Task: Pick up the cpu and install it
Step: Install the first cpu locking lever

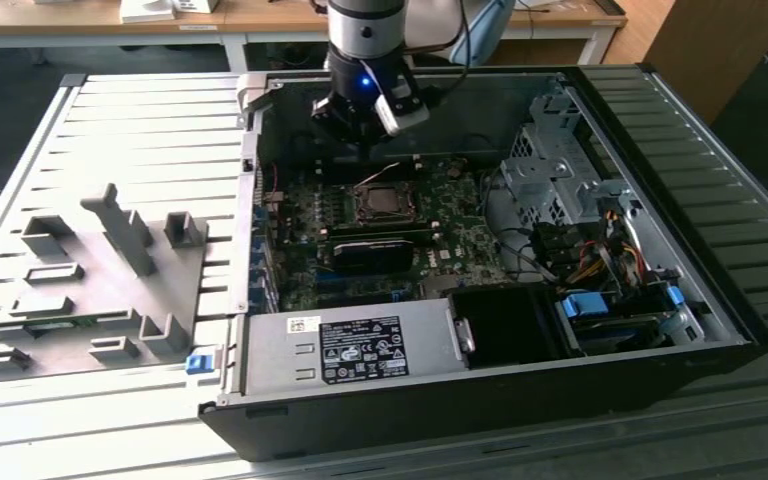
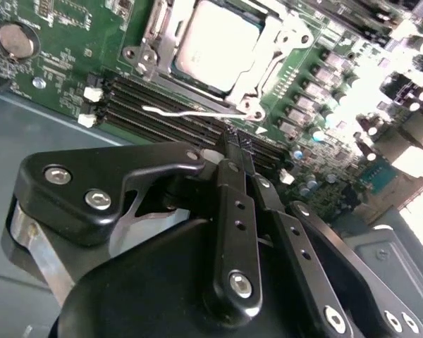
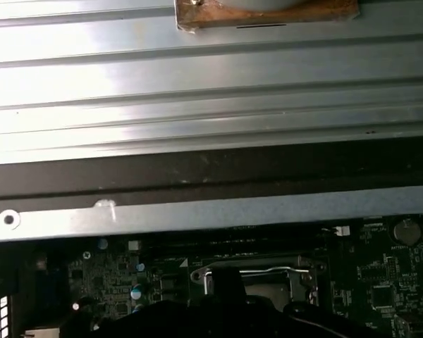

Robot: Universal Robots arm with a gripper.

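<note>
The cpu (image 2: 215, 42), a flat square chip with a shiny silver top, lies in the metal-framed socket (image 2: 257, 67) on the green motherboard; in the exterior view the cpu (image 1: 383, 202) shows as a small grey square in the socket. My gripper (image 2: 236, 139) hangs a little above the board, beside the socket and over the dark memory slots (image 2: 162, 116). Its two thin black fingers are shut together with nothing between them. In the exterior view my gripper (image 1: 363, 152) stands just behind the socket, inside the open computer case. A thin wire lever (image 2: 187, 111) stands raised at an angle from the socket's corner.
The open case (image 1: 244, 240) lies on a ribbed metal table. A grey plastic fixture (image 1: 104, 270) with upright blocks sits at the exterior view's left. A power supply (image 1: 344, 350), drive cage (image 1: 558, 170) and bundled cables (image 1: 598, 260) crowd the case around the board.
</note>
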